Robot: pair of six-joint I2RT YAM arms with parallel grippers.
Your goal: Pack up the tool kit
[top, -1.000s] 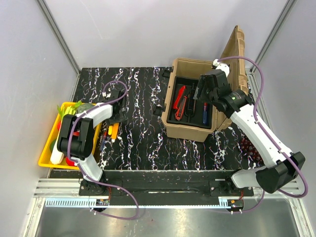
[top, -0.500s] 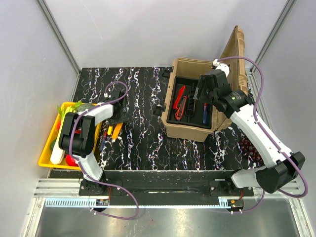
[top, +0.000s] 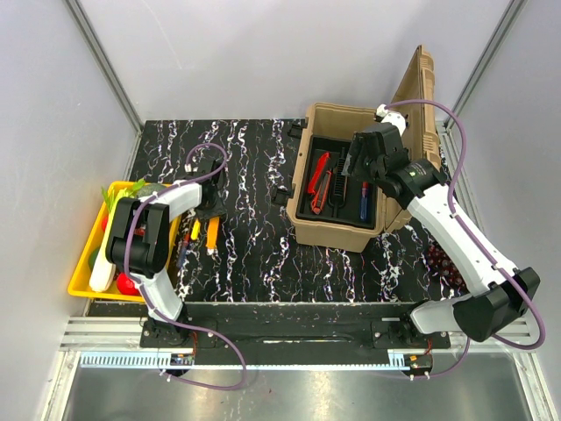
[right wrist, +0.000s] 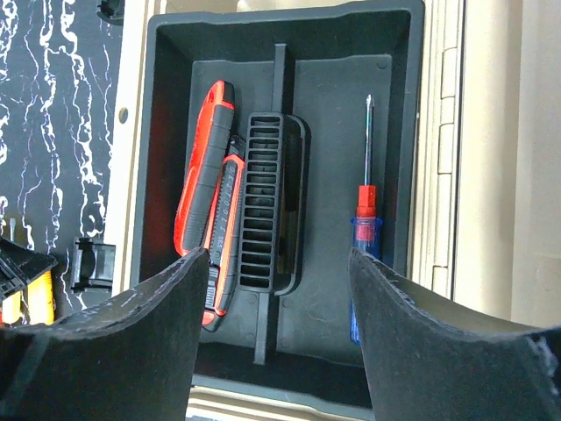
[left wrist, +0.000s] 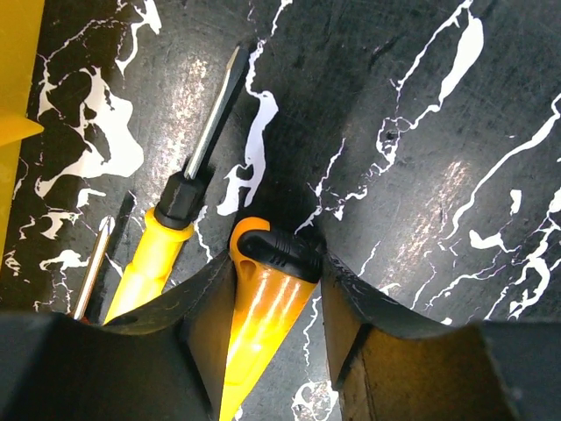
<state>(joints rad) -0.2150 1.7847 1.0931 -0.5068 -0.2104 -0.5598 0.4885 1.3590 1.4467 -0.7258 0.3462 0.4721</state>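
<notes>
The tan toolbox (top: 337, 230) stands open at the right, lid (top: 419, 83) up. Its black inner tray (right wrist: 329, 114) holds two red utility knives (right wrist: 203, 184) and a blue-and-red screwdriver (right wrist: 365, 237). My right gripper (top: 355, 162) hovers over the tray, open and empty, as the right wrist view (right wrist: 279, 263) shows. My left gripper (top: 209, 206) is low on the table at the left. In the left wrist view it (left wrist: 276, 263) is shut on an orange-handled tool (left wrist: 263, 316) with a black cap. A yellow-handled screwdriver (left wrist: 162, 254) lies beside it.
A yellow tray (top: 83, 263) of vegetables sits at the table's left edge, close to the left arm. A thin third tool (left wrist: 92, 272) lies by the screwdriver. Dark grapes (top: 443, 261) lie right of the toolbox. The tray's central handle (right wrist: 267, 202) is ribbed.
My left gripper has shifted slightly right, and the orange-handled tool has moved right with it, away from the yellow screwdriver. The right arm has barely moved.
</notes>
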